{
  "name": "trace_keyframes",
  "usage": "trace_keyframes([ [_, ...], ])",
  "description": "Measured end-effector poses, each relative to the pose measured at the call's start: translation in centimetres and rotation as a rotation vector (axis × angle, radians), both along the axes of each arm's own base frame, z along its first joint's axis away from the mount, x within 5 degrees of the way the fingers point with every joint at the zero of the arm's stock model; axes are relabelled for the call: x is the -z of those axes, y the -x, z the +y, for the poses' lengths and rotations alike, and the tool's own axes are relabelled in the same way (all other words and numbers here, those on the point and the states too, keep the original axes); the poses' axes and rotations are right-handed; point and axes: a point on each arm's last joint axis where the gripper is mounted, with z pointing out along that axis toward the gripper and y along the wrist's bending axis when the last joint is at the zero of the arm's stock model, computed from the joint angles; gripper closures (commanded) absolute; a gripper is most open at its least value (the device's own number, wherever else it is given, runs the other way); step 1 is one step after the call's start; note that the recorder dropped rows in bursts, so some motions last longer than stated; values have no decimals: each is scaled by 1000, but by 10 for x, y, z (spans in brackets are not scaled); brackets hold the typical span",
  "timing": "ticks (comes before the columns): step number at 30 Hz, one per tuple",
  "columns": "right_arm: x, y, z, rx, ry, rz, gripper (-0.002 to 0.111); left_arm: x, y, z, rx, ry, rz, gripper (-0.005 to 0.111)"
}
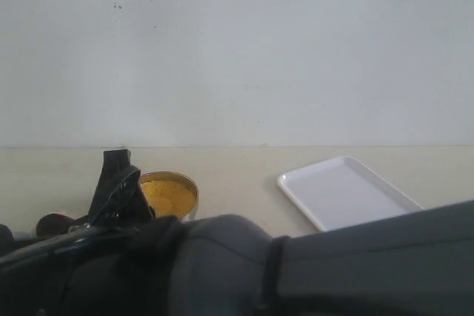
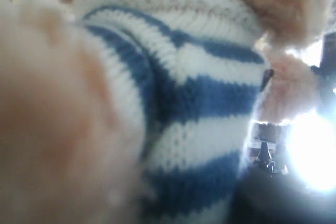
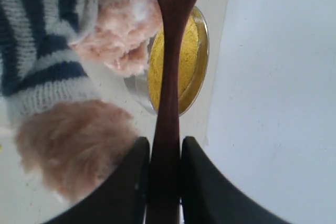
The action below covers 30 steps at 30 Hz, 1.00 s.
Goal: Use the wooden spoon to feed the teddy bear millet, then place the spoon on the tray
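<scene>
Grip is the main thing now: my right gripper (image 3: pixel 165 146) is holding the slim dark reddish-brown wooden spoon (image 3: pixel 169 72) by its long handle, with both fingers pressing on it from the sides. The handle is passing above the small round steel bowl (image 3: pixel 205 59) of fine yellow millet (image 3: pixel 187 51). The spoon's oval end is going out of the picture, so I am not seeing whether grain is on it. The fluffy light-brown teddy bear in the navy-and-white striped shirt (image 3: pixel 37 51) is showing just beside the bowl, one paw almost at its rim.

About my left gripper I cannot tell if it is open or closed — its camera is showing only the bear, very near. I am judging that feeding is the step in hand. So I should be keeping the spoon level, moving slowly and not brushing the fur — otherwise grain may spill. The flat white rectangular plastic tray (image 1: pixel 344 194) is lying well apart, with no spoon on it yet.
</scene>
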Motion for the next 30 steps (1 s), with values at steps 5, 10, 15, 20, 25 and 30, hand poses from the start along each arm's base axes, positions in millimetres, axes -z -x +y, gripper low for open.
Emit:
trace_keyframes([
  [5, -18, -14, -8, 7, -124, 41, 108, 0, -1, 0, -4, -8, -21, 103],
  [10, -33, -45, -37, 134, -289, 242, 108, 0, -1, 1, -4, -10, -26, 103],
  [15, -38, -72, -72, 267, -355, 436, 108, 0, -1, 1, -5, -10, -26, 103],
  [20, -37, -101, -106, 383, -403, 565, 108, 0, -2, 1, -19, -3, -16, 103],
  [25, -30, -124, -150, 510, -336, 666, 108, -1, -7, 3, -87, 16, -4, 103],
  [30, -28, -126, -157, 510, -328, 719, 108, -3, -14, 7, -157, 9, -48, 103],
])
